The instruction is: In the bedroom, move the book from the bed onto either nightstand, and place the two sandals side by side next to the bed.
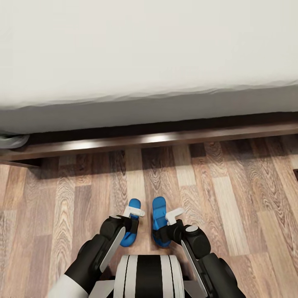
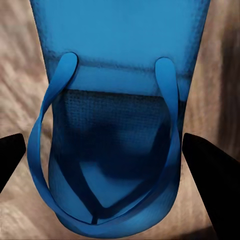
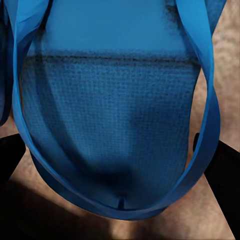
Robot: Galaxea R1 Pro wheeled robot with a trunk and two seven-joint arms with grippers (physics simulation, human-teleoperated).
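Two bright blue sandals hang side by side above the wood floor, heels toward the bed (image 1: 136,142): the left sandal (image 1: 131,223) and the right sandal (image 1: 159,221). My left gripper (image 1: 134,212) holds the left sandal (image 2: 120,65), its black fingers (image 2: 210,170) gripping it from either side. My right gripper holds the right sandal (image 3: 115,110) too, with one finger (image 3: 222,175) close by the strap. The off-white mattress (image 1: 145,49) spans the top of the head view. The book and nightstand are out of view.
The bed's dark wooden rail (image 1: 165,138) runs across just beyond the sandals. A grey object (image 1: 10,141) sits under the mattress edge at far left. Plank floor (image 1: 240,198) spreads to both sides of my arms.
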